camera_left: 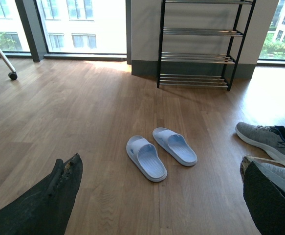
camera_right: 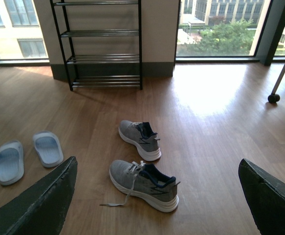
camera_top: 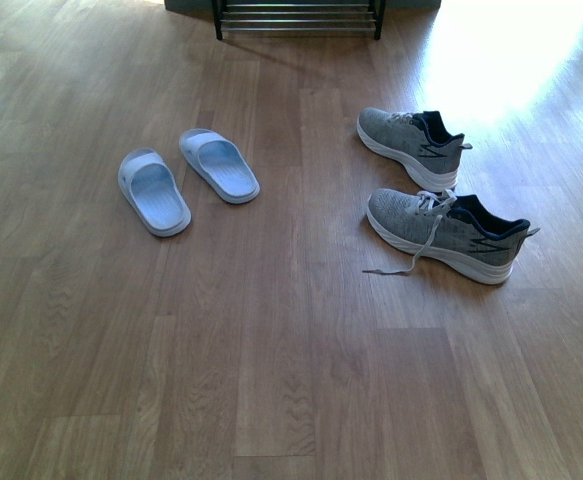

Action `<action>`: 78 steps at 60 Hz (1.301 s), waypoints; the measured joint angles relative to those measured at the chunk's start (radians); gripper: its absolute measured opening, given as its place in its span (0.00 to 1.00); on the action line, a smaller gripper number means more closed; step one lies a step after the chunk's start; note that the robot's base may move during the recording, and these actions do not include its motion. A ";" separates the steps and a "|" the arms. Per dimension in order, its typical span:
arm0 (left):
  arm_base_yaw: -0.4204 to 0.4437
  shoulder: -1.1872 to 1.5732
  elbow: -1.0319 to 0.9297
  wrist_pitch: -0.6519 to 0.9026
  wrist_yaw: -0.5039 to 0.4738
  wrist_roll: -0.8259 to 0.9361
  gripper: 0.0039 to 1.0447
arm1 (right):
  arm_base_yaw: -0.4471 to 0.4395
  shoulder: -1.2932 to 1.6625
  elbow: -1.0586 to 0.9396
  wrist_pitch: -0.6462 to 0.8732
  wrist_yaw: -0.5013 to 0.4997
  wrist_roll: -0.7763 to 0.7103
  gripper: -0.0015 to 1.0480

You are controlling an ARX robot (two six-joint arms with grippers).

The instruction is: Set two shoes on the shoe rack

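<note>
Both wrist views show dark padded fingers at the frame's edges with a broad gap between them. The left gripper (camera_left: 159, 165) is spread wide and holds nothing, and the right gripper (camera_right: 157, 164) is the same. Neither arm shows in the front view.

On the wooden floor (camera_top: 271, 390), the nearer grey sneaker (camera_top: 449, 232) stands upright on its white sole at the right of the front frame, just below mid-height. Its toe points left. Its loose lace (camera_top: 411, 262) trails onto the boards toward the lower left. The farther grey sneaker (camera_top: 411, 145) stands just beyond it, apart from it and also upright, with its toe toward the upper left.

A pair of pale blue slippers (camera_top: 186, 180) lies left of centre at about the same depth, side by side and well apart from the sneakers.

The shoe rack (camera_top: 298, 15) is farthest off, at the top centre edge. Only its black frame and lowest chrome rods show there. Both sneakers are well apart from it.
</note>
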 joint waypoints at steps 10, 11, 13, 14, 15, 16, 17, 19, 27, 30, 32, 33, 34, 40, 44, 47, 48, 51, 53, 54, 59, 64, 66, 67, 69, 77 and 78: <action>0.000 0.000 0.000 0.000 0.000 0.000 0.91 | 0.000 0.000 0.000 0.000 0.000 0.000 0.91; 0.000 0.000 0.000 0.000 0.000 0.000 0.91 | 0.000 0.000 0.000 0.000 0.000 0.000 0.91; 0.000 0.000 0.000 0.000 0.000 0.000 0.91 | 0.000 0.000 0.000 0.000 0.000 0.000 0.91; 0.000 0.000 0.000 0.000 0.000 0.000 0.91 | 0.000 0.000 0.000 0.000 0.000 0.000 0.91; 0.000 0.000 0.000 0.000 0.000 0.000 0.91 | 0.000 0.000 0.000 0.000 0.000 0.000 0.91; 0.000 0.000 0.000 0.000 0.000 0.000 0.91 | 0.000 0.000 0.000 0.000 0.000 0.000 0.91; 0.000 0.000 0.000 0.000 0.000 0.000 0.91 | 0.000 0.000 0.000 0.000 0.000 0.000 0.91; 0.000 0.000 0.000 0.000 0.000 0.000 0.91 | 0.000 0.000 0.000 0.000 0.000 0.000 0.91; 0.000 0.000 0.000 0.000 0.000 0.000 0.91 | 0.000 0.000 0.000 0.000 0.000 0.000 0.91; 0.000 0.000 0.000 0.000 0.000 0.000 0.91 | 0.000 0.000 0.000 0.000 0.000 0.000 0.91; 0.000 0.000 0.000 0.000 0.000 0.000 0.91 | 0.000 0.000 0.000 0.000 0.000 0.000 0.91; 0.000 0.000 0.000 0.000 0.000 0.000 0.91 | 0.000 0.000 0.000 0.000 0.000 0.000 0.91; 0.000 0.000 0.000 0.000 0.000 0.000 0.91 | 0.000 0.000 0.000 0.000 0.000 0.000 0.91; 0.000 0.000 0.000 0.000 0.000 0.000 0.91 | 0.000 0.000 0.000 0.000 0.000 0.000 0.91; 0.000 0.000 0.000 0.000 0.000 0.000 0.91 | 0.000 0.000 0.000 0.000 0.000 0.000 0.91; 0.000 0.000 0.000 0.000 0.000 0.000 0.91 | 0.000 0.000 0.000 0.000 0.000 0.000 0.91; 0.000 0.000 0.000 0.000 0.000 0.000 0.91 | 0.000 0.000 0.000 0.000 0.000 0.000 0.91; 0.000 0.000 0.000 0.000 0.000 0.000 0.91 | 0.000 0.000 0.000 0.000 0.000 0.000 0.91; 0.000 0.000 0.000 0.000 0.000 0.000 0.91 | 0.000 0.000 0.000 0.000 0.000 0.000 0.91; 0.000 0.000 0.000 0.000 0.000 0.000 0.91 | 0.000 0.000 0.000 0.000 0.000 0.000 0.91; 0.000 0.000 0.000 0.000 0.000 0.000 0.91 | 0.000 0.000 0.000 0.000 0.000 0.000 0.91; 0.000 0.000 0.000 0.000 0.000 0.000 0.91 | 0.000 0.000 0.000 0.000 0.000 0.000 0.91; 0.000 0.000 0.000 0.000 0.000 0.000 0.91 | 0.000 0.000 0.000 0.000 0.000 0.000 0.91; 0.000 0.000 0.000 0.000 0.000 0.000 0.91 | 0.000 0.000 0.000 0.000 0.000 0.000 0.91; 0.000 0.000 0.000 0.000 0.000 0.000 0.91 | 0.000 0.000 0.000 0.000 0.000 0.000 0.91; 0.000 0.000 0.000 0.000 0.000 0.000 0.91 | 0.000 0.000 0.000 0.000 0.000 0.000 0.91; 0.000 0.000 0.000 0.000 0.000 0.000 0.91 | 0.000 0.000 0.000 0.000 0.000 0.000 0.91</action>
